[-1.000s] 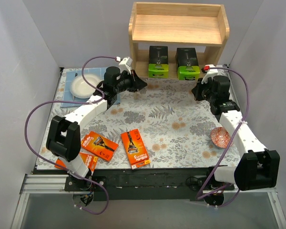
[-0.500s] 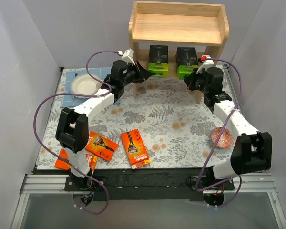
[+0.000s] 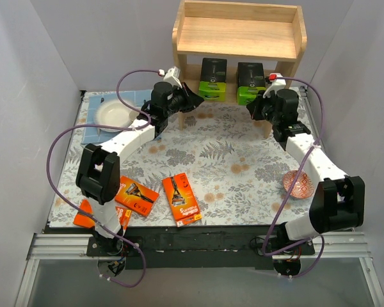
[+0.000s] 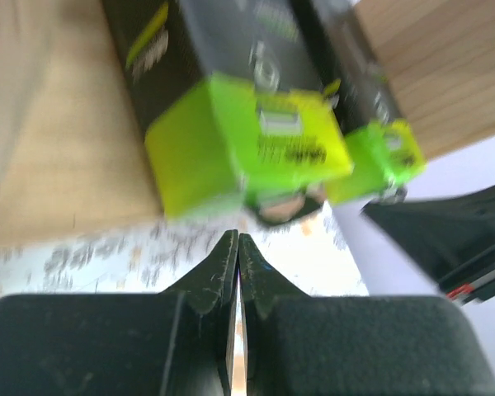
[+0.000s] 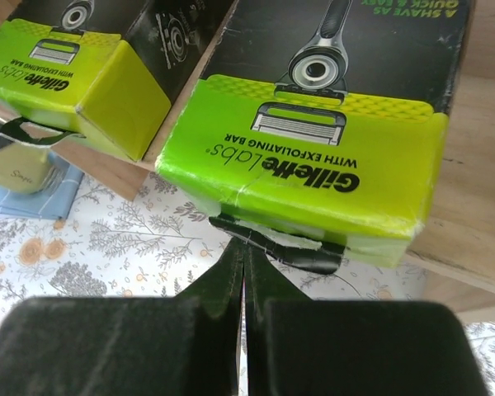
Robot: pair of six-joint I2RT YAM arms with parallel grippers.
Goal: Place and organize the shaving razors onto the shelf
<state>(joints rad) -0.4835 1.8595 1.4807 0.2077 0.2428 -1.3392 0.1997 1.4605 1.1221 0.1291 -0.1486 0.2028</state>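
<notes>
Two lime-green-and-black razor packs [image 3: 212,80] [image 3: 249,83] stand side by side on the lower tier of the wooden shelf [image 3: 240,38]. Three orange razor packs lie on the near left of the table [image 3: 181,199] [image 3: 134,196] [image 3: 93,217]. My left gripper [image 3: 193,101] is shut and empty, with its tips [image 4: 238,239] just in front of the left green pack [image 4: 247,140]. My right gripper [image 3: 253,109] is shut and empty, with its tips [image 5: 243,247] touching the bottom front edge of the right green pack [image 5: 313,165]. The left green pack [image 5: 74,74] also shows in the right wrist view.
A white plate [image 3: 112,115] sits on a blue cloth at the far left. A red patterned bowl [image 3: 297,184] sits at the right beside the right arm. The shelf's side panels flank both grippers. The shelf's top tier holds nothing.
Both arms have reached forward to the shelf's lower tier. The grippers now sit right at the two green packs.
</notes>
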